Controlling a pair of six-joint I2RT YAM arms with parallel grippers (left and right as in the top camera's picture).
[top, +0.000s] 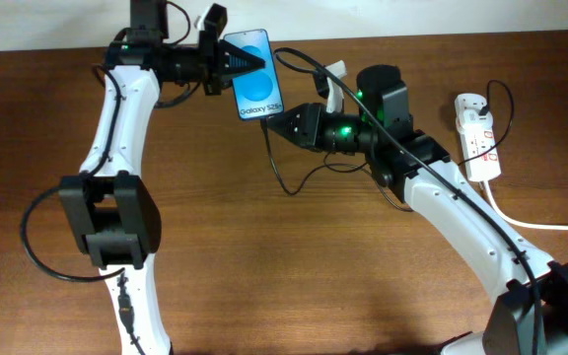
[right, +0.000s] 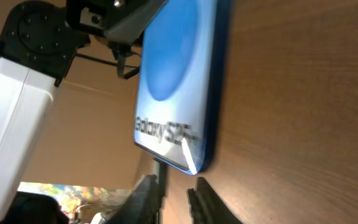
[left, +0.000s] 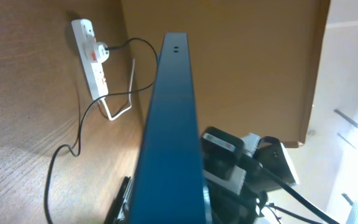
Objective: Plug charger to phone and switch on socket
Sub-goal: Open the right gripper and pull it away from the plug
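Overhead: left gripper [top: 233,61] clamps the phone [top: 256,81]; right gripper [top: 276,125] lets go of the charger [top: 286,191] tip, seemingly plugged in. Next, move right gripper away from phone.

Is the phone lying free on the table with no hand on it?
No, in the overhead view the left hand grips the phone by its top end.

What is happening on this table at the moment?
The left arm's fingers hold the phone, its blue screen facing up. The right arm's fingers are letting go of the charger tip at the phone's bottom edge; it seems to be already in. The socket lies aside, with no arm at it.
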